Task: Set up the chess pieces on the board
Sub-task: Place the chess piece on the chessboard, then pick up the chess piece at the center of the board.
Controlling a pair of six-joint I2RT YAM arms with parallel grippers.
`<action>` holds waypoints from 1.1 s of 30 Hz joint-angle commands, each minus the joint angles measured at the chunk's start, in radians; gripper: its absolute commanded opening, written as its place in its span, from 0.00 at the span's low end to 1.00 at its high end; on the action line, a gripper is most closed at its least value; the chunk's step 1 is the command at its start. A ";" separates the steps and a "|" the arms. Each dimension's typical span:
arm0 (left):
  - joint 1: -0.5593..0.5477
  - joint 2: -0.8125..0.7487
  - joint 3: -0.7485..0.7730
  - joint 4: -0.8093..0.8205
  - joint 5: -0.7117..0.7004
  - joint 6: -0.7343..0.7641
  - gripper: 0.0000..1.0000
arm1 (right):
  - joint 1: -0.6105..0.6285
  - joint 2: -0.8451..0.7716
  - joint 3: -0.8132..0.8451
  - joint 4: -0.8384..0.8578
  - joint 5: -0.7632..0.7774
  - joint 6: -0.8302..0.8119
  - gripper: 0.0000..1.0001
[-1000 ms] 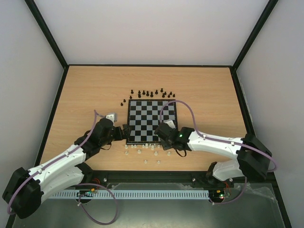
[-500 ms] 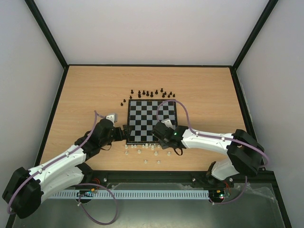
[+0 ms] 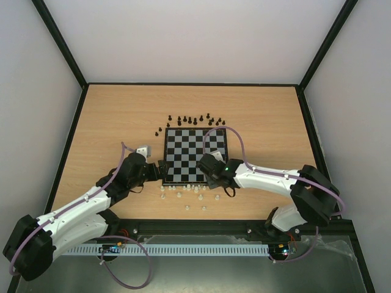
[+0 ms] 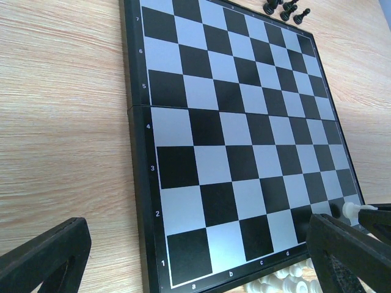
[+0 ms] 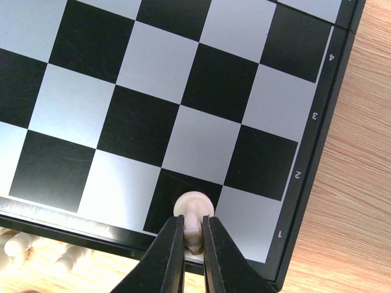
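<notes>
Top view: black pieces (image 3: pixel 194 119) and loose cream pieces (image 3: pixel 183 190) too small to type. Right wrist: held cream piece (image 5: pixel 193 207) lower half hidden inside right end effector (image 5: pixel 192 221); the loose ones bottom-left blurred, cropped. Left wrist: board (image 4: pixel 244 152) far edge cut off, left end effector (image 4: pixel 198 235) fingers cropped at frame bottom.

Left pincer (image 4: pixel 197 229) gapes wide; right pincer (image 5: pixel 192 227) is pinched closed.

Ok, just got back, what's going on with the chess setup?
The right claw is shut on a cream piece over a black square in the near row of the board, beside the right corner. The left claw hangs open at the near left corner, empty. No other piece shows on the board: black pieces sit past its far edge, cream ones along its near edge.
</notes>
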 commanded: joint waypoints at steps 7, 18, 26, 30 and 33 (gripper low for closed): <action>-0.006 0.005 -0.017 0.015 -0.011 -0.008 1.00 | -0.013 0.037 -0.003 0.008 -0.036 -0.024 0.14; -0.007 0.015 -0.014 0.019 -0.014 -0.008 0.99 | -0.016 0.019 0.002 -0.007 -0.041 -0.022 0.21; -0.006 -0.003 -0.010 0.010 -0.026 -0.020 1.00 | -0.016 -0.086 0.001 -0.038 -0.030 -0.018 0.39; -0.006 -0.020 0.000 -0.013 -0.044 -0.022 1.00 | -0.016 -0.152 -0.014 -0.055 -0.050 -0.009 0.45; -0.006 -0.030 0.009 -0.033 -0.057 -0.024 1.00 | -0.014 -0.216 -0.042 -0.064 -0.092 0.009 0.47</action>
